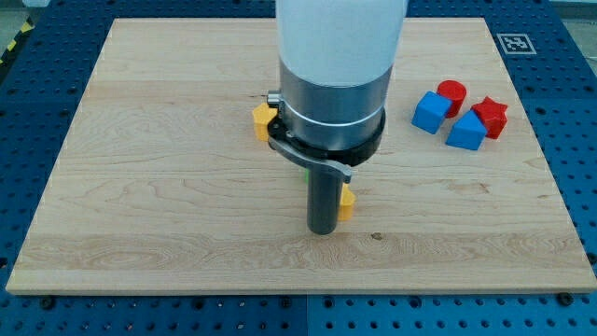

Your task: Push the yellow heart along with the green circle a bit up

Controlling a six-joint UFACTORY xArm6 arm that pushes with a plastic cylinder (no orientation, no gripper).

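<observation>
Yellow bit (347, 201) shows past the right side of my rod (323, 230), near the board's middle and a little toward the view's bottom. Most of it is hidden by the rod, so I can't confirm the shape; I judge it's the heart. A sliver of green (305, 171) peeks out just left of the rod, under the collar, above the yellow bit; probably the circle, mostly hidden. A second yellow block (263, 119) shows at the collar's left, higher up; shape unclear.

No jaws on this rig, only a bare rod, so nothing to hold apart or clamp.

Wooden board (140, 187) looks smooth. The blocks look small, rigid and light, so I judge they'll slide easily and may spin or slip off a round rod if hit off-centre. No grasping; contact should be on the heart's bottom edge, centred, so it runs up into the green one and both travel together. My tip is below the heart now, not beside it, so I don't need to get under it first.

Well apart at the view's right: red cylinder (451, 92), red star (491, 116), blue cube (430, 112), blue block (465, 132), clustered together.
</observation>
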